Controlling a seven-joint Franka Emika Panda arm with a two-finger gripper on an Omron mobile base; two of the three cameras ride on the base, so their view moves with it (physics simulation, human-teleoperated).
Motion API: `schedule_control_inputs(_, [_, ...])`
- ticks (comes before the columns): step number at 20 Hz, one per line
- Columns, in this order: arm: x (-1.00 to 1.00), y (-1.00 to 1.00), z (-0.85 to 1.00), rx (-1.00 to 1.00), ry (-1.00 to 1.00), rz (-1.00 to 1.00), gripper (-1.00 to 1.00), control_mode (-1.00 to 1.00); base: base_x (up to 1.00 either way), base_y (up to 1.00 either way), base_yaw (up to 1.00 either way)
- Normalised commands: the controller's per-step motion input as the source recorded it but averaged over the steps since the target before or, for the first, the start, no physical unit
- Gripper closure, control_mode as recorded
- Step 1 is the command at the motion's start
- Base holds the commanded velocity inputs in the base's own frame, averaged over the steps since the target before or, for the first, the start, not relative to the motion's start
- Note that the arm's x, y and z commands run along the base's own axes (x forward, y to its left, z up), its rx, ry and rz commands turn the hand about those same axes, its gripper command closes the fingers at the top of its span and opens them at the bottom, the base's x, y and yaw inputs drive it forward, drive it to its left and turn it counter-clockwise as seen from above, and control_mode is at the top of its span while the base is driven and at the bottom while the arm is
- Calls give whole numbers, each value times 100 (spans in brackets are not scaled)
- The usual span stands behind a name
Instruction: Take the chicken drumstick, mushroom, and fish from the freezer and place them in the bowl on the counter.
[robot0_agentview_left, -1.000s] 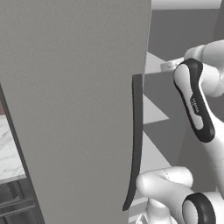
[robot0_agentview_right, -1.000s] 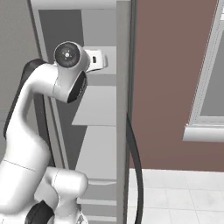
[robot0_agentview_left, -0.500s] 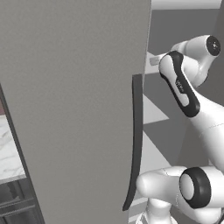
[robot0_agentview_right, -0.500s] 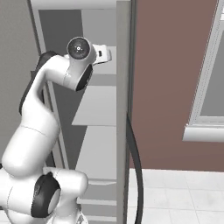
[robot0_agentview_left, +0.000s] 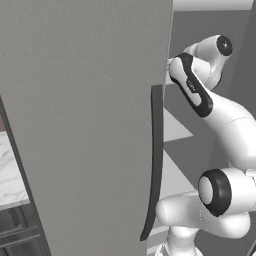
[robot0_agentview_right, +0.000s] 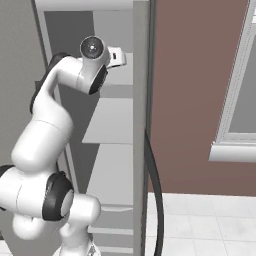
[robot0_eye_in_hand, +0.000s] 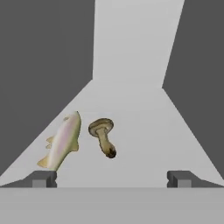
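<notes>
On a white shelf inside the freezer (robot0_eye_in_hand: 131, 127), the hand view looks down on a pale pink-and-tan fish (robot0_eye_in_hand: 62, 142) lying at the left. Just right of it a brown mushroom (robot0_eye_in_hand: 103, 135) lies on its side. My gripper (robot0_eye_in_hand: 111, 178) stands open just short of both, with nothing between its fingertips (robot0_eye_in_hand: 43, 178). The freezer's grey door (robot0_agentview_left: 85, 120) is swung open, its dark handle (robot0_agentview_left: 154, 160) facing me. My arm (robot0_agentview_right: 75, 80) reaches into an upper shelf. The chicken drumstick, the bowl and the counter top with the bowl are out of view.
Several white shelves (robot0_agentview_right: 112, 125) sit in the freezer below my arm. A sliver of marble counter (robot0_agentview_left: 10, 170) shows left of the open door. A reddish-brown wall (robot0_agentview_right: 195, 90) and a window frame (robot0_agentview_right: 235, 145) stand to the freezer's right.
The arm has swung up and forward, carrying the hand deeper into the freezer's upper shelf. The door has stayed still and the gripper has stayed open.
</notes>
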Motion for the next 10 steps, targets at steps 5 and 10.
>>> schedule_control_inputs(5, [22,10,-2,-4,21,0,-100,-100,0,0,0])
schedule_control_inputs(10, [13,2,-20,-1,12,0,-100,-100,0,0,0])
